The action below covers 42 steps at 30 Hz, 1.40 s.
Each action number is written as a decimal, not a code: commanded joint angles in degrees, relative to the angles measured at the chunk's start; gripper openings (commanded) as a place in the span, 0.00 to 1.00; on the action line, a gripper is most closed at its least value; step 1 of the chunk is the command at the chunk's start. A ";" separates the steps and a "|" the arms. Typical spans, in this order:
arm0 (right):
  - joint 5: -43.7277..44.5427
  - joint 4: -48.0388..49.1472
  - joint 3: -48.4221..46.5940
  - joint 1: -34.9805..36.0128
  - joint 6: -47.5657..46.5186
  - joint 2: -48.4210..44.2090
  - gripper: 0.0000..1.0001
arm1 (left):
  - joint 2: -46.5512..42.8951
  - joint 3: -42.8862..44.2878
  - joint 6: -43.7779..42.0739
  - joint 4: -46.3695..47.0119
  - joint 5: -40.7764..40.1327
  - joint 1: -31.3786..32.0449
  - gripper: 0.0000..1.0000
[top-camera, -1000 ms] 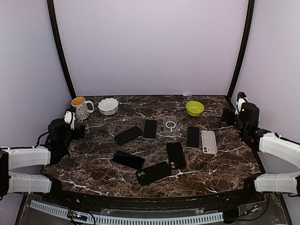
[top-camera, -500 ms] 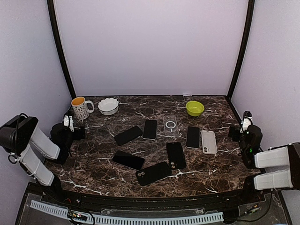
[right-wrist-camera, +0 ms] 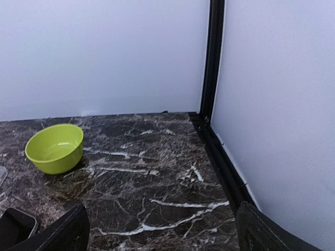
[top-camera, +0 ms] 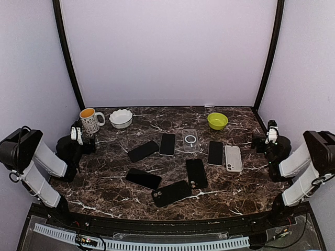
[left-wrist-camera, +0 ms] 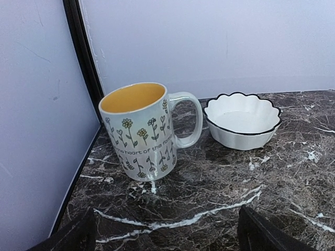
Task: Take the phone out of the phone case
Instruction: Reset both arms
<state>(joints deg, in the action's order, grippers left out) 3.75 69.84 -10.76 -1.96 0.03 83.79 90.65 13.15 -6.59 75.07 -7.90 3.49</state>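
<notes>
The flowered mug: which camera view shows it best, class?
The left wrist view: the mug is close up, its flower print, yellow inside and handle clear. Top external shows it small, at the far left. The right wrist view misses it.

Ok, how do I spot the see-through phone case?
Start at the dark marble table and find the lime-green bowl near its back right corner. Just left of the bowl and a little nearer lies the clear plastic phone case. Unlike the black phones beside it, it is see-through with a white ring.
</notes>
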 commanded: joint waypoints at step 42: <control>-2.51 2.32 -3.56 -1.25 3.04 4.81 0.98 | -0.13 1.27 2.28 0.69 -2.25 -0.93 0.99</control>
<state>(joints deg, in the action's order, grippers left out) 1.26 70.26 -13.52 -3.07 2.68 88.53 90.70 13.80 -4.69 74.94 -9.72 2.83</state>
